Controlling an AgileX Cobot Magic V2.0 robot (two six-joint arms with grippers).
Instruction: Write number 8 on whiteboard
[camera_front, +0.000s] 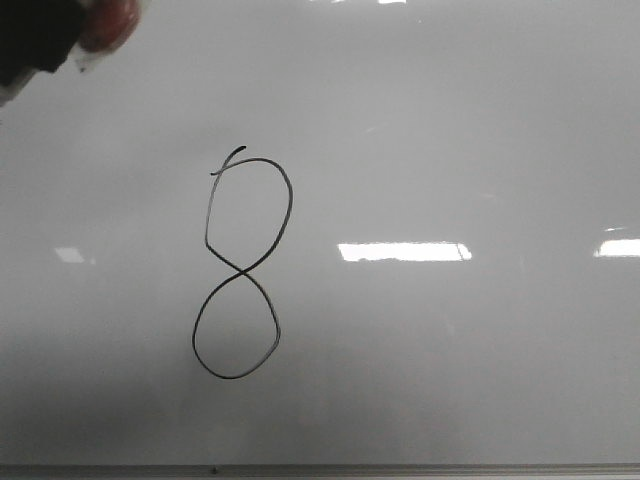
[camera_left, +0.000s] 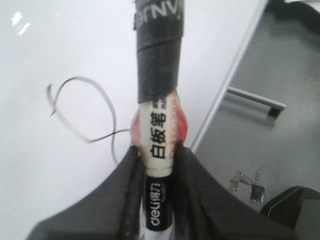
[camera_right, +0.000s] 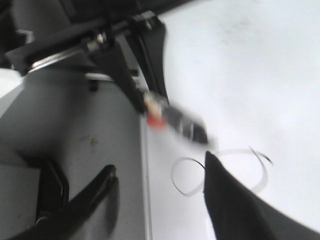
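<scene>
The number 8 (camera_front: 240, 268) is drawn in thin black line, two stacked loops with a hooked tail, left of the middle of the whiteboard (camera_front: 450, 130). My left gripper (camera_left: 157, 150) is shut on a whiteboard marker (camera_left: 156, 125) with a white label, red band and black taped end. In the front view the marker (camera_front: 108, 22) shows blurred at the top left corner, away from the 8. Part of the 8 (camera_left: 82, 107) shows beside the marker in the left wrist view. My right gripper (camera_right: 159, 167) is open and empty, held up in the air.
A thin grey metal strip (camera_front: 320, 469) borders the board at its near edge. Bright rectangular glare patches (camera_front: 404, 251) lie on the board. Beside the board is a grey table (camera_left: 280, 60) with a metal bar (camera_left: 255, 97), foil scraps (camera_left: 247, 182) and a dark object (camera_left: 292, 212).
</scene>
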